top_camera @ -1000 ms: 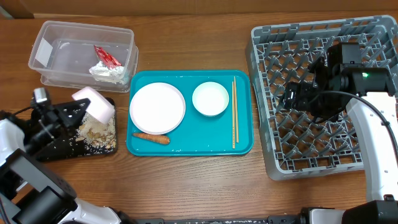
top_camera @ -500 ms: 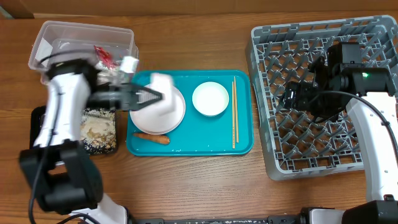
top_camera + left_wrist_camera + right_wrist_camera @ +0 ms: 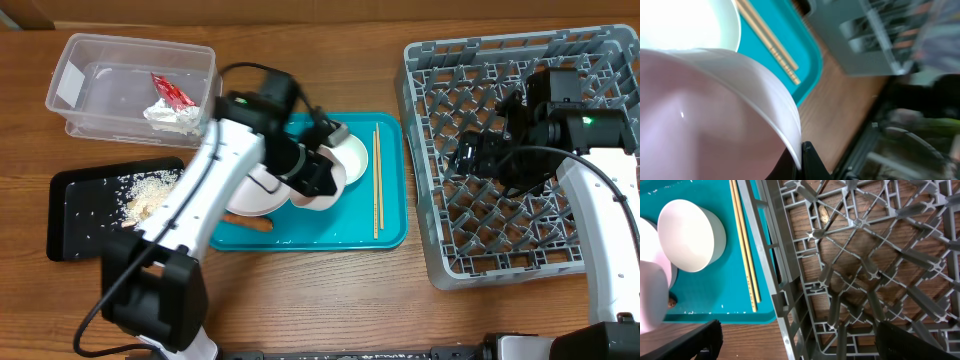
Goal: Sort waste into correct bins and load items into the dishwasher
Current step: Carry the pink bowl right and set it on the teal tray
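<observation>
My left gripper (image 3: 312, 178) is shut on the rim of a pinkish-white bowl (image 3: 324, 192) and holds it over the teal tray (image 3: 390, 232). In the left wrist view the held bowl (image 3: 705, 115) fills the lower left of the frame, with the finger (image 3: 807, 161) pinching its rim. A second bowl (image 3: 348, 152) and the chopsticks (image 3: 377, 180) lie on the teal tray. The plate (image 3: 252, 190) and the carrot (image 3: 255, 224) are partly hidden by the arm. My right gripper (image 3: 470, 155) is open and empty above the grey dish rack (image 3: 520, 250).
The clear tub (image 3: 75, 80) at the back left holds a red wrapper (image 3: 170, 90) and tissue (image 3: 175, 115). The black tray (image 3: 80, 215) holds beige scraps (image 3: 150, 195). The right wrist view shows the second bowl (image 3: 690, 235), chopsticks (image 3: 746, 255) and rack (image 3: 865, 255).
My left arm swung right from the black tray to over the teal tray, carrying the bowl. The scraps now lie uncovered on the black tray. The right arm has not moved.
</observation>
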